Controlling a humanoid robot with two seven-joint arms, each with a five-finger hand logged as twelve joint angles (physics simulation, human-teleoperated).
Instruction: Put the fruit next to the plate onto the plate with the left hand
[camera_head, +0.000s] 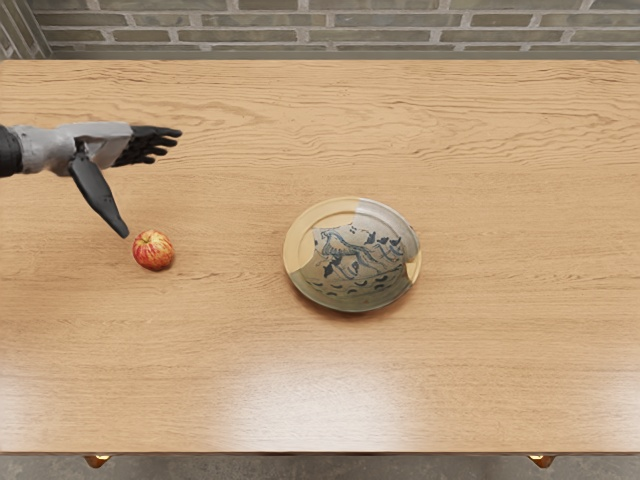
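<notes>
The light wooden tabletop (480, 350) carries the small red-and-yellow apple (153, 250), which lies well left of the round cream ceramic plate with blue drawing (296, 250). Just beyond the apple, my left hand (112, 155) hovers with fingers spread, holding nothing, thumb angled down toward the apple.

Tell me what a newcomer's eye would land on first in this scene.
The painted plate, cream-rimmed with a blue design, sits near the middle of the wooden table with nothing on it. To its left lies a small red apple, apart from the plate. Just behind the apple, the left hand comes in from the left edge, fingers spread and holding nothing.
</notes>
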